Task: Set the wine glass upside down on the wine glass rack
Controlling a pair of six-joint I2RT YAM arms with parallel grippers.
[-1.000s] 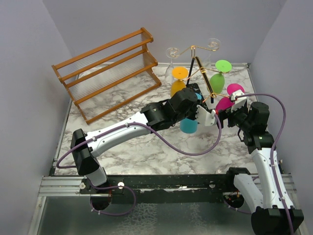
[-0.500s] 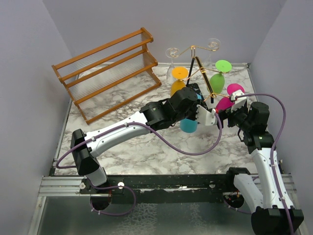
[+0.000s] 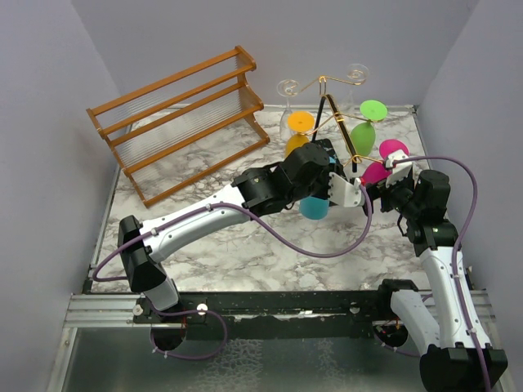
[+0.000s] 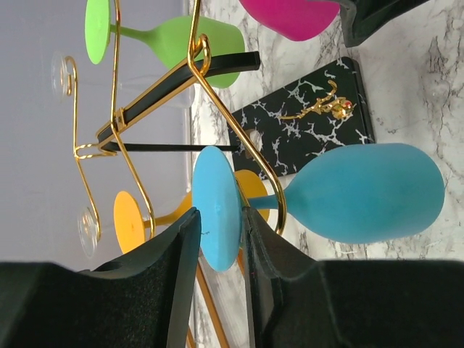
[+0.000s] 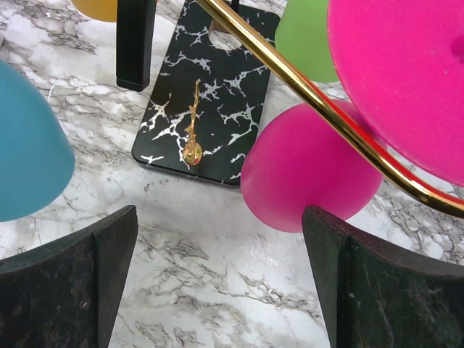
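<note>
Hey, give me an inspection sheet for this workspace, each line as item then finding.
Surface: grey-veined marble tabletop.
Job's things: blue wine glass upside down, stem in a gold arm of the wine glass rack; orange glass, green glass, pink glass and two clear glasses also hang there.
Clutter: wooden slatted shelf rack, back left.
Grippers: left gripper with fingers either side of the blue foot, grip unclear; right gripper open, holding nothing.
Cables: purple cables loop along both arms.
Surroundings: plain lavender walls.
</note>
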